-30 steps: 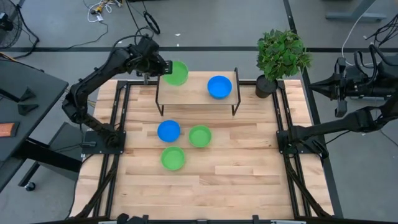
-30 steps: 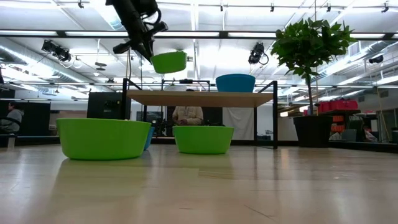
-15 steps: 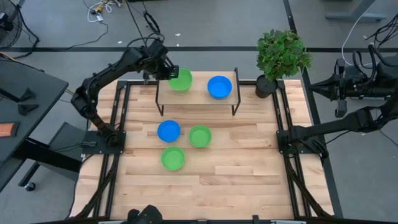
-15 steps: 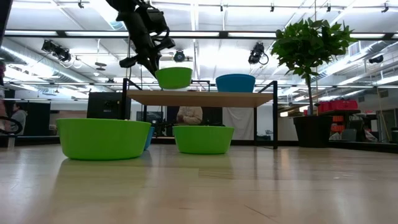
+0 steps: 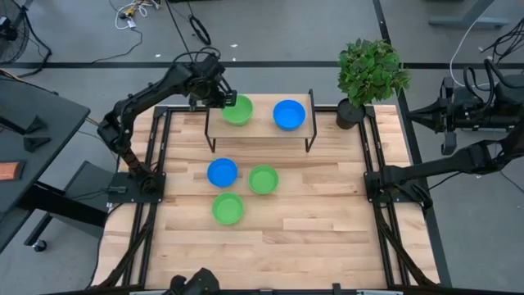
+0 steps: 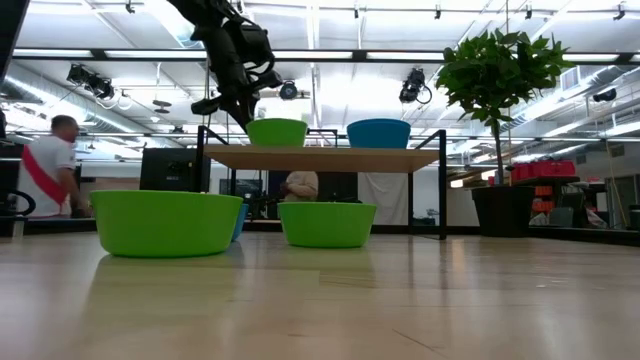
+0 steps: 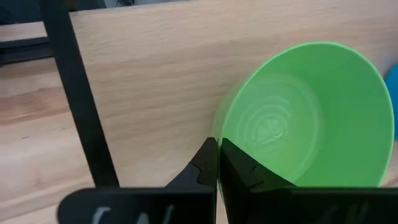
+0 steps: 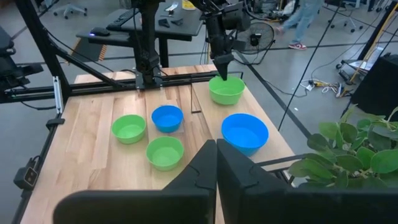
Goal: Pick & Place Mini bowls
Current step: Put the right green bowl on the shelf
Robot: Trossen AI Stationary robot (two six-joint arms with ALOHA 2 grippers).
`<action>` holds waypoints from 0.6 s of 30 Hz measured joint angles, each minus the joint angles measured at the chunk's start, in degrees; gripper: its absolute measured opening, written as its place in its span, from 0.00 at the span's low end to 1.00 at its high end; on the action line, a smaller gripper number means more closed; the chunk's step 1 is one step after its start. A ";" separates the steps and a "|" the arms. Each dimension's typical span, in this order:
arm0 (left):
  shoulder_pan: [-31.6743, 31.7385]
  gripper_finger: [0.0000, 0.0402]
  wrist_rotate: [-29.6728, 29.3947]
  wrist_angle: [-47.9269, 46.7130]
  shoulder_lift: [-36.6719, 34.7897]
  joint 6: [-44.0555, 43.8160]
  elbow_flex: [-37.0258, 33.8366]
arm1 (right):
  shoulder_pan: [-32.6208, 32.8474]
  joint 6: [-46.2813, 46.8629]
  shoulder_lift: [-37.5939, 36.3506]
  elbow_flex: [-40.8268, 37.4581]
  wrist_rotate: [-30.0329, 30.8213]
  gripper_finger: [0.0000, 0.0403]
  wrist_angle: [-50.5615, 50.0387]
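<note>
1. Five mini bowls are in view: the left gripper [image 5: 227,99] pinches the rim of a green bowl [image 5: 238,110] that sits on a small raised shelf [image 5: 260,129] at the table's far side.
2. Its fingers [image 7: 208,163] are clamped tight on that rim, as the left wrist view shows, with the bowl's hollow just beyond the fingertips.
3. A blue bowl [image 5: 288,115] rests on the same shelf, on the far side of the gripped bowl from the gripper and apart from it.
4. Below the shelf, on the wooden table [image 5: 327,213], lie three more, well clear of the gripper: a blue floor-level bowl [image 5: 222,173], a green one [image 5: 263,179] just beside it, and a second green one [image 5: 228,208] nearer the table's front edge.
5. The right gripper [image 8: 216,163] waits off the table's right side with fingers pressed together and empty, near a potted plant [image 5: 370,72].
6. A person [image 6: 50,172] shows in the room behind the table.
</note>
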 joint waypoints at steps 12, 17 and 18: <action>-0.33 0.01 -1.74 -1.38 0.07 0.63 0.02 | 0.00 -0.15 0.00 0.00 0.00 0.02 -0.02; -0.33 0.01 -1.97 -1.44 0.07 0.59 0.02 | 0.00 -0.15 0.00 0.00 0.00 0.02 -0.02; -0.35 0.01 -1.97 -1.44 0.07 0.59 0.02 | -0.02 -0.13 0.00 0.00 0.00 0.02 -0.02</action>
